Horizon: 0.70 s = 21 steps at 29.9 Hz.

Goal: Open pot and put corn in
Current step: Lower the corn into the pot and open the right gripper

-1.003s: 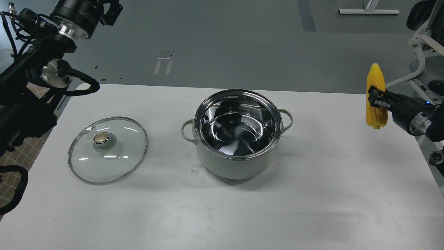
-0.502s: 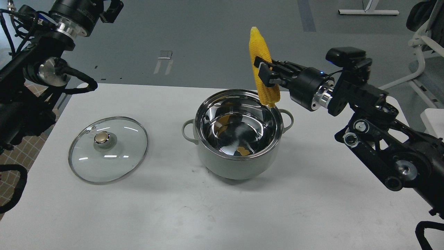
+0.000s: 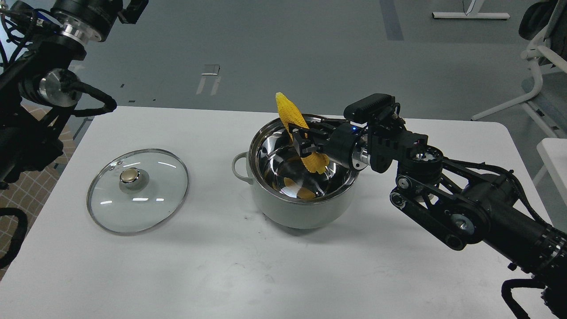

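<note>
The pale grey-green pot point(image 3: 292, 210) stands open in the middle of the white table, its steel inside showing. My right gripper point(image 3: 304, 141) is shut on the yellow corn point(image 3: 296, 128) and holds it tilted over the pot. The cob's thick lower end dips below the rim inside the pot and its pointed tip sticks up to the upper left. The corn's yellow reflection shows in the pot's bottom. My left arm point(image 3: 48, 66) is raised at the far left, off the table; its gripper is out of view.
The glass lid point(image 3: 137, 189) with a gold knob lies flat on the table left of the pot. The table point(image 3: 283, 274) ends close behind the pot. A white chair frame point(image 3: 538, 66) stands on the floor at the far right.
My right gripper has carried the corn from the right edge of the view leftward to above the pot, then down, so its lower end is now inside the rim. The left arm drew back slightly.
</note>
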### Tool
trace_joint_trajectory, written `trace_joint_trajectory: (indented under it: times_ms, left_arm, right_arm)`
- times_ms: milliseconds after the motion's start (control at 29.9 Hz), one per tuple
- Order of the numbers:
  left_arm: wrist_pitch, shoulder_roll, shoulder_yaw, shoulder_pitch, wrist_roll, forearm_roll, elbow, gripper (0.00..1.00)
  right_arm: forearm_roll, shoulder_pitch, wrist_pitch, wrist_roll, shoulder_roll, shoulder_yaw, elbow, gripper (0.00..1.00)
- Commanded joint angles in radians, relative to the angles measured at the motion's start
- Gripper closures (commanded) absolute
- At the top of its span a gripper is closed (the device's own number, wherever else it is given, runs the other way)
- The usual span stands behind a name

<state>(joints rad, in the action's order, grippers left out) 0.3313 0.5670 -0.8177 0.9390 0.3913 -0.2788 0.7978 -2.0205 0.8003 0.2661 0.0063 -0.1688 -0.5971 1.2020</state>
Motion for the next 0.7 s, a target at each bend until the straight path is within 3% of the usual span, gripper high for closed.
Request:
trace_joint_trajectory:
  times_ms: [0,67,134,201,234,669]
  left_arm:
    - [0.002,0.001,0.0,0.001,0.0,0.0,0.001,0.02]
    - [0.003,0.001,-0.001,0.001,0.001,0.0,0.004,0.02]
    - [0.002,-0.001,-0.001,0.0,0.001,0.0,0.011,0.02]
    - [0.002,-0.003,-0.001,0.0,0.001,0.0,0.011,0.02]
    - [0.002,-0.004,-0.001,0.0,0.001,0.0,0.011,0.02]
    - [0.002,-0.003,-0.006,0.001,0.0,0.0,0.011,0.02]
  right_arm:
    - [0.0,-0.003,0.001,0.0,-0.006,0.011,0.001,0.83]
    - [0.002,-0.009,0.001,0.0,-0.012,0.013,0.007,0.67]
    - [0.002,-0.023,0.001,0.0,-0.015,0.011,0.011,0.31]
    - [0.002,-0.027,0.001,0.0,-0.017,0.011,0.014,0.17]
    - [0.002,-0.029,0.001,0.0,-0.021,0.011,0.018,0.01]
    - [0.002,-0.027,0.001,0.003,-0.04,0.003,0.056,0.0]
